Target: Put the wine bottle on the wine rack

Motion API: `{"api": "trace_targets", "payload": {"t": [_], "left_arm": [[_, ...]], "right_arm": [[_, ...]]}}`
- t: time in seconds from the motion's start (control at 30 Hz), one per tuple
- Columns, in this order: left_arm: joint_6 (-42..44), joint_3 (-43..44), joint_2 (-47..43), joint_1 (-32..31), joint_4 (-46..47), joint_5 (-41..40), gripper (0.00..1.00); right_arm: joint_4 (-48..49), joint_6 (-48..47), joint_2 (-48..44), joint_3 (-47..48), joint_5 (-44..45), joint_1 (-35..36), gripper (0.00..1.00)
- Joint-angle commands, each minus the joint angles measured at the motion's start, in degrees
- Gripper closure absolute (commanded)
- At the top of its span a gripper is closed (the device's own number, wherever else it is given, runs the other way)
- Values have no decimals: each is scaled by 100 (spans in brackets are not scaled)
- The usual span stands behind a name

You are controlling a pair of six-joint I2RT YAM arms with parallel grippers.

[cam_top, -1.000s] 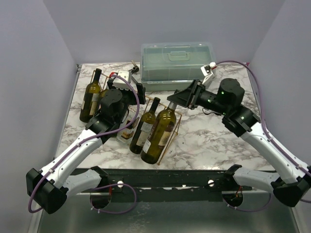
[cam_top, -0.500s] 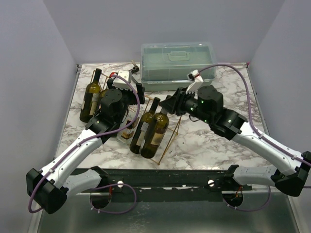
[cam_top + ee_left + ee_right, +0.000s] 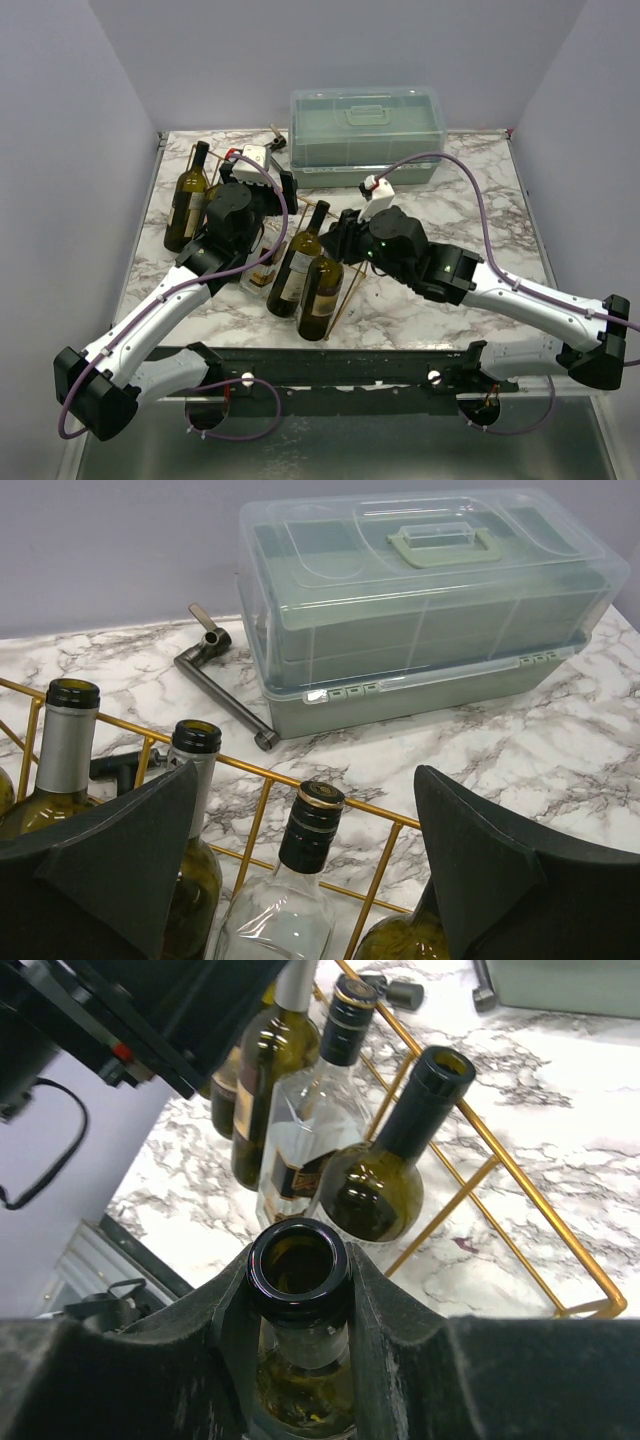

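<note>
My right gripper (image 3: 340,233) is shut on the neck of a green wine bottle (image 3: 321,297), which hangs tilted at the right end of the gold wire wine rack (image 3: 349,290). The right wrist view looks down at the bottle's open mouth (image 3: 299,1302), clamped between the fingers of that gripper (image 3: 300,1262). Past it lie the rack's bars (image 3: 480,1172) and several racked bottles. Whether the held bottle rests on the rack I cannot tell. My left gripper (image 3: 281,198) hovers open over the rack's far side (image 3: 250,771), a capped clear bottle (image 3: 311,825) showing between its fingers (image 3: 112,852).
A translucent green lidded box (image 3: 366,133) stands at the back of the marble table. A black crank tool (image 3: 225,676) lies beside the box. A dark bottle (image 3: 189,198) lies at the rack's left end, and an open green bottle (image 3: 395,1175) lies next to the held one.
My right arm has swung left and toward the near edge, carrying the bottle down to the rack's right end. The left arm has stayed still and open.
</note>
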Motion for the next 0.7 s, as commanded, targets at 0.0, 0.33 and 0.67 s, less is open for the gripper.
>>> {"api": "trace_targets", "payload": {"t": [0.0, 0.33, 0.67], "left_arm": [[47, 53, -105, 22, -38, -96, 10], [25, 60, -90, 31, -42, -103, 10], [4, 62, -53, 32, -40, -26, 10]], "right_arm": [[592, 111, -21, -109, 449, 64, 99], [957, 197, 21, -490, 717, 108, 99], [1139, 380, 118, -728, 1021, 131, 99]]}}
